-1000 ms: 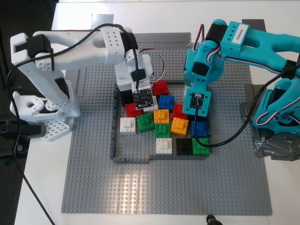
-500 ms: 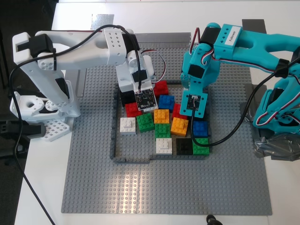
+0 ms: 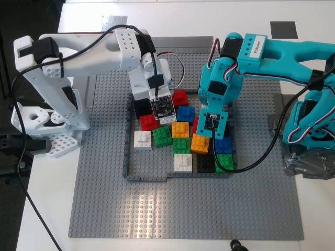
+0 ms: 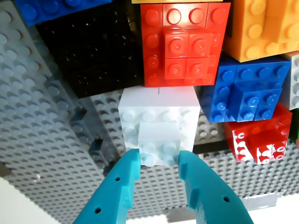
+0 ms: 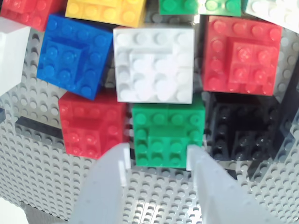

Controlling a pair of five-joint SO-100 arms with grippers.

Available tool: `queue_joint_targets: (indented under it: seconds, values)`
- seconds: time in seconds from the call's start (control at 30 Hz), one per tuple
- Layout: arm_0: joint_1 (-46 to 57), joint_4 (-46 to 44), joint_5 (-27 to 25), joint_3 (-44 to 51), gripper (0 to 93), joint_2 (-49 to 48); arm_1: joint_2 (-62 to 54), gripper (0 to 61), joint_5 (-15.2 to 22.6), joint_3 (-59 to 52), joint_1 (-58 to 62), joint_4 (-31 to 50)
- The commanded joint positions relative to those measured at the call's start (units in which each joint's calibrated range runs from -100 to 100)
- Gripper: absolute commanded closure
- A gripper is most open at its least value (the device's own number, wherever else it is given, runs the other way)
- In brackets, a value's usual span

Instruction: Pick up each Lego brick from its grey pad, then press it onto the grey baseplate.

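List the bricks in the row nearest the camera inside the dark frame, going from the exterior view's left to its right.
white brick → black brick → green brick

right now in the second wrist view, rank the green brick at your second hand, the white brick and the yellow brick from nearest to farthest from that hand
1. Green brick, right at my second hand.
2. White brick, directly beyond the green one.
3. Yellow brick, farther on, past the white one.
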State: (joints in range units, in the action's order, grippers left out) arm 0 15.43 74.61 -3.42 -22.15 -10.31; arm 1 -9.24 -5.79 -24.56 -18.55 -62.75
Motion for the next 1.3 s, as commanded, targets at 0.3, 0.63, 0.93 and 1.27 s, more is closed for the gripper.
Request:
queue_joint_targets:
  seconds: [0.3, 0.63, 0.93, 1.27]
  values:
    - [-0.1, -1.5, 0.1, 0.7, 92.7, -0.2, -3.7, 44.9, 0.5, 7.3, -0.7, 0.6]
    - [-0.2, -2.3, 1.2, 0.5, 92.7, 0.0, -3.9, 44.8, 1.6, 12.3, -0.8, -3.4]
    - [-0.5, -2.3, 1.4, -0.2, 92.7, 0.0, -6.6, 46.3, 2.2, 19.7, -4.8, -12.6]
    - [-2.9, -2.6, 3.0, -0.3, 92.7, 0.0, -14.3, 61.2, 2.7, 22.5, -16.7, -18.8]
